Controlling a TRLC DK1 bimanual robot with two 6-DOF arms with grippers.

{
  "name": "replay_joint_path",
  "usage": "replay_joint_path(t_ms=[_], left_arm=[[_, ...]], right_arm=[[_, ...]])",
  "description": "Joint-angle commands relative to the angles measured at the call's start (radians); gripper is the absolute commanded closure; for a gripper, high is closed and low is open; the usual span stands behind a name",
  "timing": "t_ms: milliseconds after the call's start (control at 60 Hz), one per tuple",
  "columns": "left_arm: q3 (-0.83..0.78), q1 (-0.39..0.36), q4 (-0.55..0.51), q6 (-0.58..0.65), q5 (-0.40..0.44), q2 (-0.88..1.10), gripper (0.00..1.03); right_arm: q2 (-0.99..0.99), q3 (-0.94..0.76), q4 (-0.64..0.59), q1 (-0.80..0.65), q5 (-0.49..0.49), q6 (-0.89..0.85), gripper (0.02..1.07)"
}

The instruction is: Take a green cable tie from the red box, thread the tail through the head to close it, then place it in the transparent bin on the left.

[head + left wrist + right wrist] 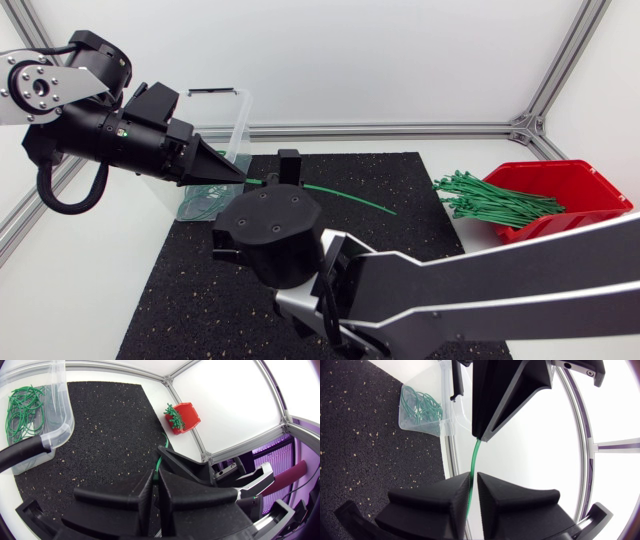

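A green cable tie [345, 195] hangs in a gentle curve above the black mat. My left gripper [240, 178] is shut on one end of it beside the transparent bin [238, 120]. In the left wrist view the tie [160, 457] runs out from between the left gripper's [156, 477] closed fingers. My right gripper [473, 477] stands slightly open around the tie [475, 455], with a thin gap showing beside the strap. The left gripper's fingers [500, 400] pinch the tie just ahead of it. The red box [580, 180] at the right holds several loose green ties [490, 195].
Looped green ties [22, 410] lie in the transparent bin [60, 410] at the mat's back left corner. The black mat [180, 290] covers the table's middle. My right arm's large wrist [270, 235] hangs over the mat's centre. An aluminium frame rail [400, 130] runs along the back.
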Motion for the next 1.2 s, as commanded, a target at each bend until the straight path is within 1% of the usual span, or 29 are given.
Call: replay_joint_path(t_ms=[0,33,83,117,217,283,350,450,533,617,683,733,850,1000,1183], left_arm=[[0.004,0.015,-0.028,0.045,-0.007,0.000,0.99],[0.008,0.025,-0.034,0.057,-0.008,0.000,0.99],[0.012,0.030,-0.042,0.071,-0.012,0.000,0.99],[0.016,0.035,-0.045,0.088,-0.028,-0.002,0.99],[0.033,0.048,-0.074,0.140,-0.036,-0.009,0.99],[0.050,0.059,-0.102,0.186,-0.038,-0.011,0.99],[0.065,0.068,-0.119,0.227,-0.053,-0.011,0.99],[0.082,0.079,-0.137,0.296,-0.071,-0.011,0.99],[0.093,0.081,-0.165,0.359,-0.081,-0.011,0.99],[0.097,0.082,-0.189,0.416,-0.088,-0.020,0.99],[0.096,0.075,-0.218,0.465,-0.093,-0.032,0.99],[0.091,0.064,-0.237,0.499,-0.105,-0.045,0.99],[0.078,0.018,-0.255,0.557,-0.145,-0.088,0.99],[0.068,-0.047,-0.284,0.609,-0.166,-0.129,0.99],[0.048,-0.080,-0.306,0.678,-0.203,-0.141,0.99]], right_arm=[[-0.038,-0.031,0.013,0.015,0.001,-0.017,0.60],[-0.049,-0.034,0.010,0.015,-0.010,-0.016,0.55],[-0.058,-0.037,0.007,0.015,-0.012,-0.017,0.51],[-0.072,-0.038,-0.001,0.013,-0.019,-0.017,0.47],[-0.112,-0.041,-0.031,0.010,-0.036,-0.011,0.43],[-0.149,-0.022,-0.136,-0.002,-0.071,0.055,0.41],[-0.166,0.020,-0.294,-0.030,-0.121,0.159,0.41],[-0.170,0.078,-0.461,-0.079,-0.199,0.265,0.41],[-0.172,0.120,-0.573,-0.108,-0.269,0.331,0.41],[-0.175,0.152,-0.657,-0.126,-0.328,0.374,0.41],[-0.181,0.196,-0.778,-0.137,-0.420,0.437,0.41],[-0.187,0.224,-0.838,-0.143,-0.469,0.460,0.41],[-0.190,0.317,-1.024,-0.162,-0.650,0.527,0.41],[-0.172,0.402,-1.159,-0.185,-0.820,0.576,0.42],[-0.150,0.466,-1.280,-0.232,-1.003,0.590,0.42]])
